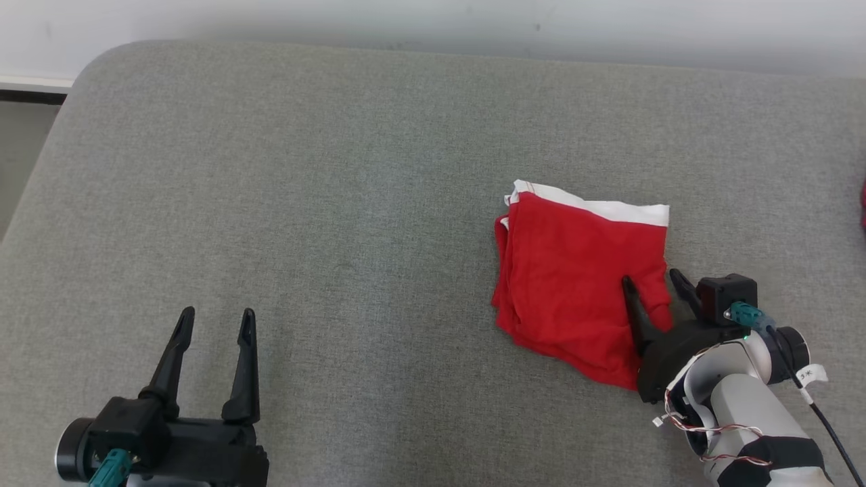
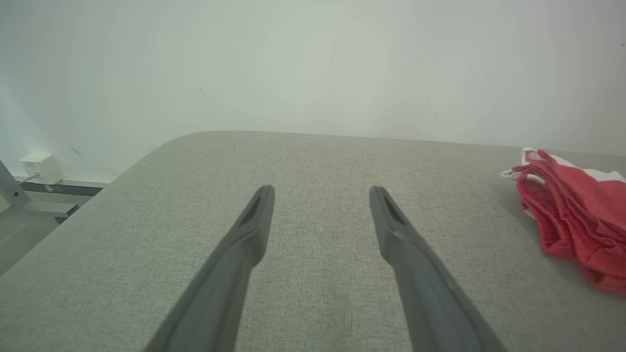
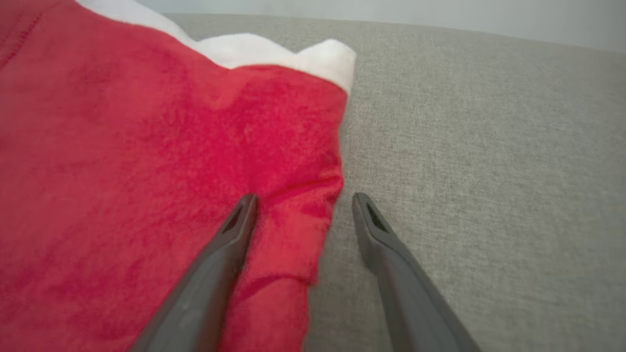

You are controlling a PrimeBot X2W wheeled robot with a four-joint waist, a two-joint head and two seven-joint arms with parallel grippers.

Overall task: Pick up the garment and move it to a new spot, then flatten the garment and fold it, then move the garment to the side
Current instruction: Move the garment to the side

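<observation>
Your folded red garment (image 1: 575, 277) lies right of centre on the grey padded surface (image 1: 338, 203), with broad bare fabric to its left. Your right end effector (image 1: 649, 275) is spread astride the garment's right edge. Your left end effector (image 1: 218, 312), also spread, sits well apart.

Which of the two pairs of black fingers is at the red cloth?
The right gripper: its open fingers straddle the red garment at its edge, one over cloth, one over grey cushion. The left gripper is well apart from it.
</observation>
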